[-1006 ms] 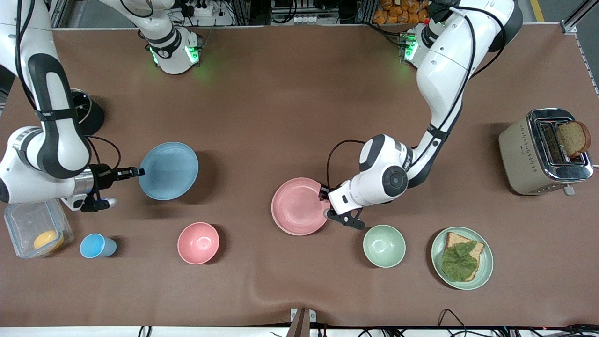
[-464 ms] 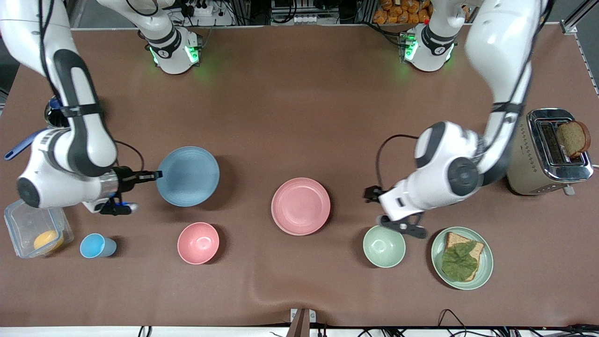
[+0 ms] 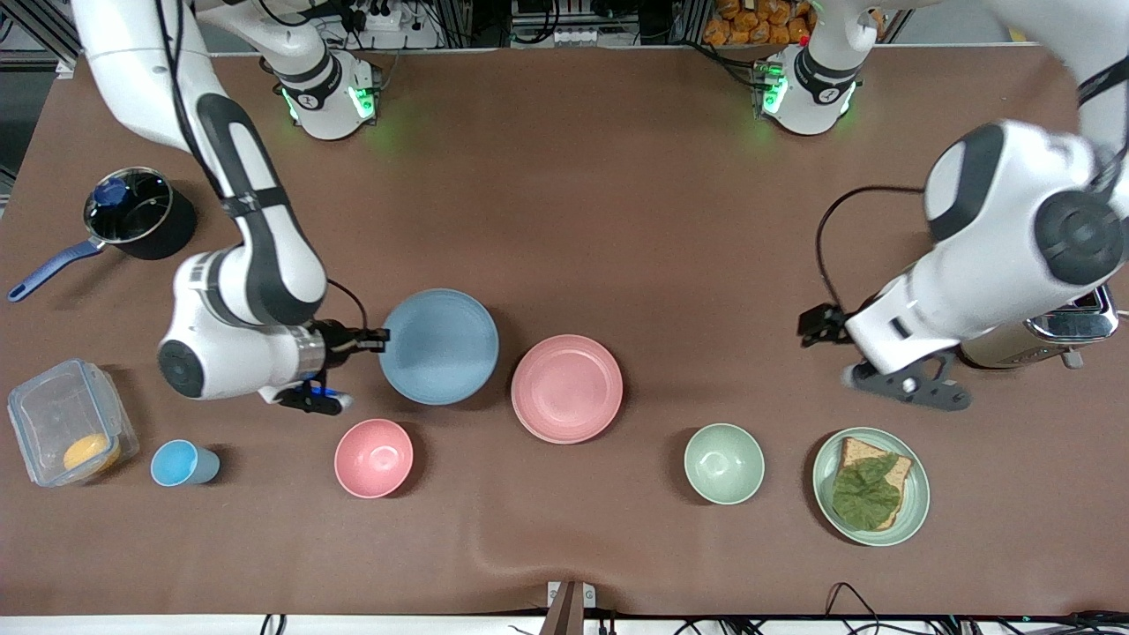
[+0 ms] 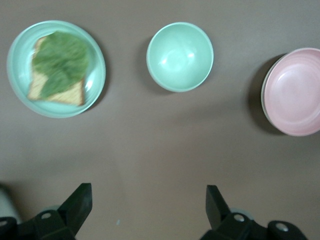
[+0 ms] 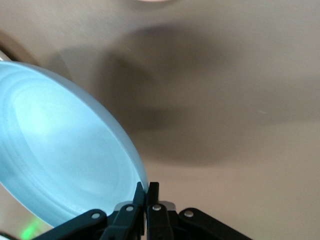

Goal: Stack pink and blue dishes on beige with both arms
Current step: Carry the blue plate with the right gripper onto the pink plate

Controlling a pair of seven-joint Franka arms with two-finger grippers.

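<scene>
My right gripper is shut on the rim of the light blue plate, which it holds above the table close beside the pink plate. In the right wrist view the shut gripper pinches the blue plate's edge. The pink plate lies flat mid-table. A thin pale rim shows under the pink plate in the left wrist view, and the beige plate is otherwise hidden. My left gripper hangs open and empty over bare table by the toaster, its jaws wide apart.
Along the camera edge of the table stand a lidded container, blue cup, pink bowl, green bowl and a green plate with toast and lettuce. A black pot sits at the right arm's end. The toaster is partly hidden by the left arm.
The left gripper has let go of the pink plate and drawn away toward the toaster. The right arm has carried the blue plate toward the pink plate.
</scene>
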